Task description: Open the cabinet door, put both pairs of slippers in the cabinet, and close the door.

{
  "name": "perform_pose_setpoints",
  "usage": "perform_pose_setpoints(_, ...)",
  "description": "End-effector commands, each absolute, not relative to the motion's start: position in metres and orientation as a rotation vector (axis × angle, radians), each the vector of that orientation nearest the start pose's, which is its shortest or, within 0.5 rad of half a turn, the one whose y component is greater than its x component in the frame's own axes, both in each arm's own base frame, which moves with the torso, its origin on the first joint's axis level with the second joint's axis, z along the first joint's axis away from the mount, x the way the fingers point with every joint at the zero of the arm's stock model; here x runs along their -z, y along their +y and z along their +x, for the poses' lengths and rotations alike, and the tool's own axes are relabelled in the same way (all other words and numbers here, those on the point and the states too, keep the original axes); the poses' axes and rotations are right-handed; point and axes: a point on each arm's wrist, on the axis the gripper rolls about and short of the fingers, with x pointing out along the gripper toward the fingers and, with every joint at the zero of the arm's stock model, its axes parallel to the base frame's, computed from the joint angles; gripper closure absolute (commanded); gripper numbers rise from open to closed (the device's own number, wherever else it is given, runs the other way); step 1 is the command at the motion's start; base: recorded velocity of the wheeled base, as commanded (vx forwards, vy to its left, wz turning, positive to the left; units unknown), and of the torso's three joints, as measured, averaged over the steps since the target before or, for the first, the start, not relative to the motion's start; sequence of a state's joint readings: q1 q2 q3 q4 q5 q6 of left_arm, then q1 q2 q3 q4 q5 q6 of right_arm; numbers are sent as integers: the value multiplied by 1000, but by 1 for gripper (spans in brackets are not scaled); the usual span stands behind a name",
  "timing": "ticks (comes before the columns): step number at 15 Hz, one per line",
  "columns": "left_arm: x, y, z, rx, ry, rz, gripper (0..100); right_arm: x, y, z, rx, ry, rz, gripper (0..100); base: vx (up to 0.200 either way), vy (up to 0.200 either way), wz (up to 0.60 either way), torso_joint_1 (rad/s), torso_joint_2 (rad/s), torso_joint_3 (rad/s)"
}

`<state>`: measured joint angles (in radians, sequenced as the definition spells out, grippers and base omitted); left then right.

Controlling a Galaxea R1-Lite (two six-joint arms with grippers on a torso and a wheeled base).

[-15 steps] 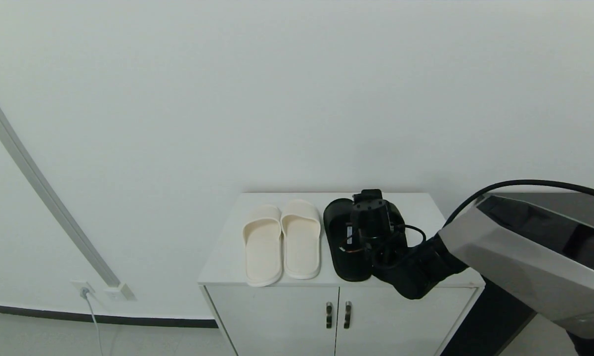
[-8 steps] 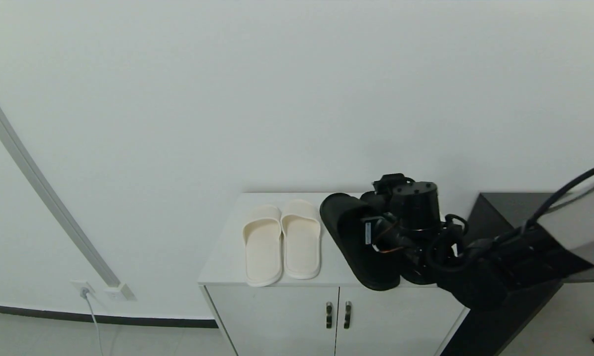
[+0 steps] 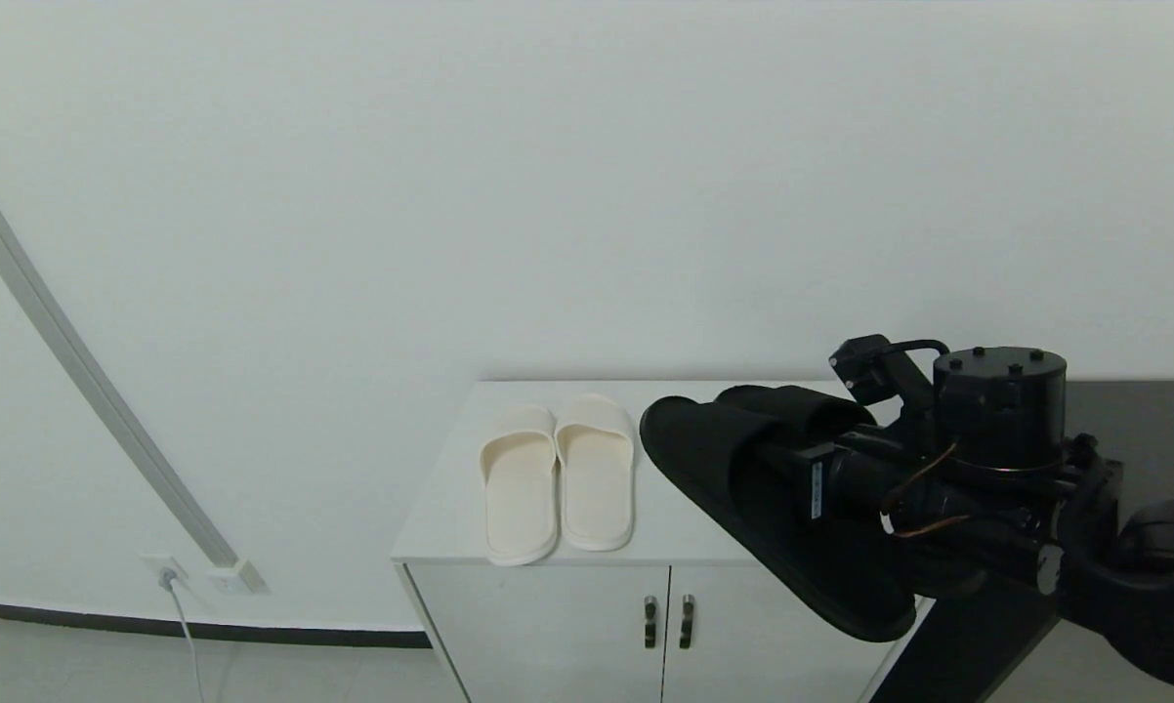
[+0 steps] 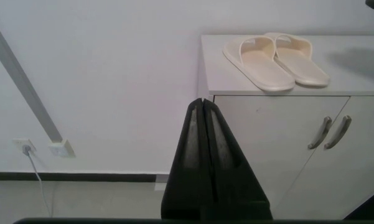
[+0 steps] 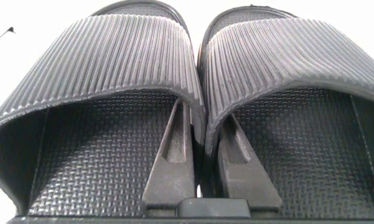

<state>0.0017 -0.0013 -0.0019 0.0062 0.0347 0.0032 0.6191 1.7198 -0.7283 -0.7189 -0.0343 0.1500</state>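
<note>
1. Off the front right corner of the cabinet (image 3: 548, 625), the black slippers (image 3: 733, 459) now hang in the air. One second ago they lay flat on the cabinet top beside the cream pair, and half a second ago they were already partly past its front edge.
2. Held side by side, the black pair is tilted, its long axis running diagonally: toes up toward the cabinet top, heels lower and nearer the camera.
3. The right gripper (image 5: 204, 115) has its jaws clenched on the black slippers, one finger (image 5: 171, 155) inside each, pinching the two touching inner walls beneath the ribbed straps.
4. The cream slippers (image 3: 558, 478) have not moved; they lie flat on the cabinet top, toes toward the wall.
5. Both cabinet doors are closed, their handles (image 3: 667, 621) side by side.
6. The left gripper (image 4: 203, 106) hangs left of the cabinet, jaws pressed together on nothing.
</note>
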Motion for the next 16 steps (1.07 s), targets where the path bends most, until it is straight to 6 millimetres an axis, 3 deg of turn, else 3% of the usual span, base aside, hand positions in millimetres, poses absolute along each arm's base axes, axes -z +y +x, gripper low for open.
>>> perform_pose_setpoints(1,-75,1,-23,-37,5,3,100,-165,173,243,-564,301,57,100,0,0,0,0,0,0)
perform_pose_setpoints(3,-75,1,-23,-37,5,2,100,-166,173,241,-566,298,58,100,0,0,0,0,0,0)
perform_pose_setpoints(12,-75,1,-23,-37,5,2,100,-167,171,238,-560,293,53,100,-200,0,0,-2,2,2)
perform_pose_setpoints(16,-75,1,-23,-37,5,2,100,-160,167,236,-559,300,-14,100,0,0,0,0,0,0)
